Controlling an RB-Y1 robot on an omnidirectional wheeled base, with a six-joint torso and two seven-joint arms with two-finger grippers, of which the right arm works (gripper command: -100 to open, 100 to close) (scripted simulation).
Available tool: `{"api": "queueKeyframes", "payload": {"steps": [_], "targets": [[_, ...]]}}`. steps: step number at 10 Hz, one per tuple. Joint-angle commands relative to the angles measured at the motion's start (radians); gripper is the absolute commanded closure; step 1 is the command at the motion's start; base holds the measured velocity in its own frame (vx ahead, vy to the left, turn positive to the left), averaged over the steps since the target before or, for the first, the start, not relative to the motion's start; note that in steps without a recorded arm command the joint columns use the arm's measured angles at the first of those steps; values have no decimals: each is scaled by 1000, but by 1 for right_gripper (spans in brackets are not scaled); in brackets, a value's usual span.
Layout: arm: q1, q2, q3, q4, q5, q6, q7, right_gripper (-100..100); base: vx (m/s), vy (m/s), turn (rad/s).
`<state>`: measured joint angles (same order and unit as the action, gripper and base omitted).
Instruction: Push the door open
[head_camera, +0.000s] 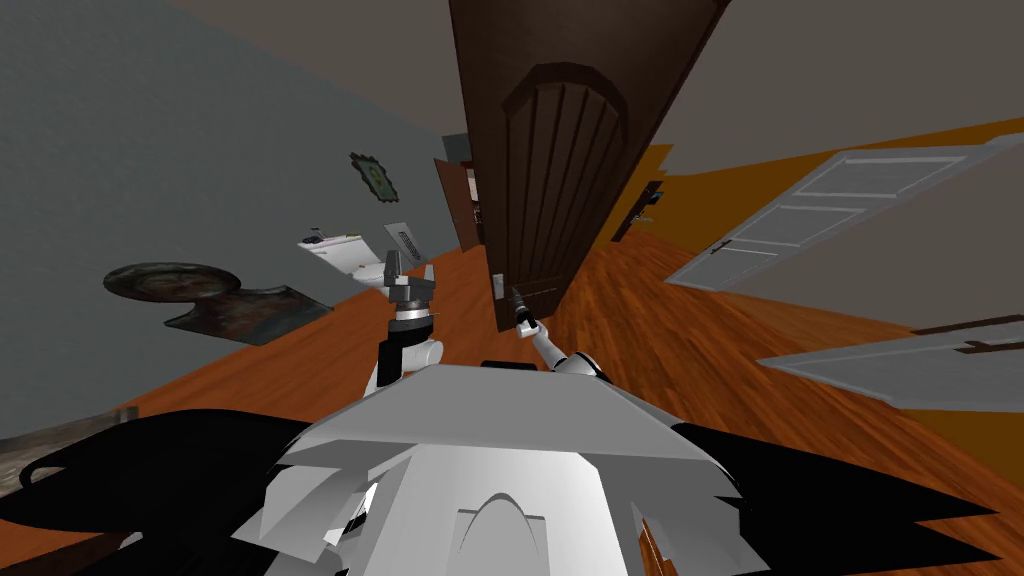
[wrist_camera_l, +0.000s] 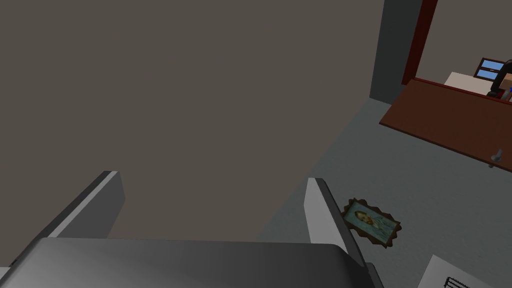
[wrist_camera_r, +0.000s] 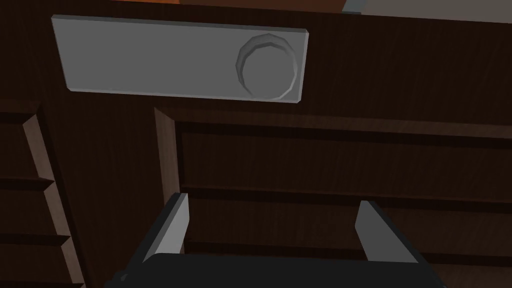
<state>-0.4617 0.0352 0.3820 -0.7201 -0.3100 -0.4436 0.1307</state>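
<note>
dark panelled door (head_camera: 560, 190): 1 | red-brown door (head_camera: 455, 203): 1 | pale doors (head_camera: 820, 215): 2

dark wood-grain door (wrist_camera_r: 320, 165), matt grey handle plate (wrist_camera_r: 150, 60), glossy wooden floor (head_camera: 700, 350).

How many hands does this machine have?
2. The left gripper is raised, open, left of the dark brown door; the right gripper, open, is at that door, near its grey knob plate.
</note>
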Motion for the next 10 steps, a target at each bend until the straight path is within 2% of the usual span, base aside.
{"api": "queueKeyframes", "payload": {"steps": [1,3,4,6,7,8,9,10], "targets": [[4,10,14,-3,-1,0,-1,-100,-178,109,-50],[-1,13,13,3,-2,-1,0,-100,-132,80,-28],[-1,-18,12,6,-2,-3,0,-100,70,46,25],[-2,-49,8,8,-2,-6,1,-100,166,99,23],[-3,-54,6,10,-3,-7,2,-100,234,107,21],[-3,-54,4,11,-3,-8,3,-100,242,80,19],[-4,-44,2,13,-3,-10,3,-100,252,81,33],[-4,-25,0,14,-4,-12,4,-100,250,104,29]]}}
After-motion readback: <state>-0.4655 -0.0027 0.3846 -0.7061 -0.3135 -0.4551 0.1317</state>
